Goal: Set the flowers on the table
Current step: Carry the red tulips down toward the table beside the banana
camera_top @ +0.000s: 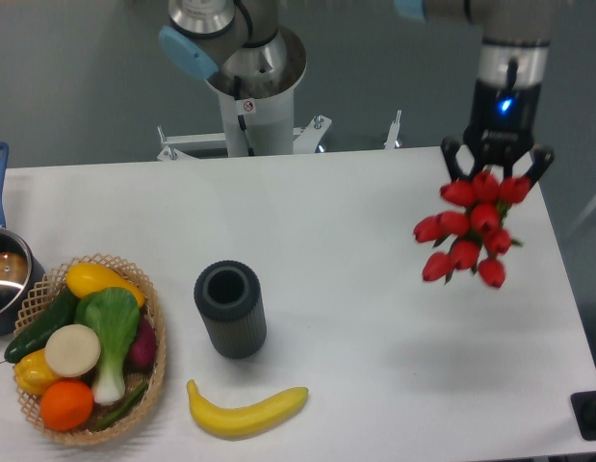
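Red flowers (468,234), ten buds, one bouquet, fingers (450,157) gripping, above table (375,318)

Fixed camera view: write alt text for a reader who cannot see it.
A robot gripper holds a bunch of red flowers above the right side of a white table. Also on the table: a dark cylinder, a banana and a basket of vegetables.

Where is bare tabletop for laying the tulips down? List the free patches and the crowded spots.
The flowers hang in the claw over bare table. Free: the broad stretch right of the dark cylinder and banana, and the far strip behind them. Crowded: the left edge, with basket and pot.
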You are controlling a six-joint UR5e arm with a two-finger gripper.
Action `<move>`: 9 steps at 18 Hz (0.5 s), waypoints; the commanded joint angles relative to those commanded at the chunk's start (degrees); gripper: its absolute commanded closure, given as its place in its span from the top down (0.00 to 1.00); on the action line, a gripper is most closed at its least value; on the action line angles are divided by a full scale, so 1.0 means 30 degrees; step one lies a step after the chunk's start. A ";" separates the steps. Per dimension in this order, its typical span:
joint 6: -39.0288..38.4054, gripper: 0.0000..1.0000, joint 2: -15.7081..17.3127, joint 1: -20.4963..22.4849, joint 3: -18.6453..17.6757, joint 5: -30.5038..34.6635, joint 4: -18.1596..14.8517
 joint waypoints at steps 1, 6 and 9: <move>0.0000 0.41 -0.0528 -0.0353 0.0264 0.0411 0.0000; -0.0117 0.41 -0.3958 -0.1820 0.1849 0.1119 0.0203; -0.0146 0.41 -0.4487 -0.1880 0.1820 0.1089 0.0410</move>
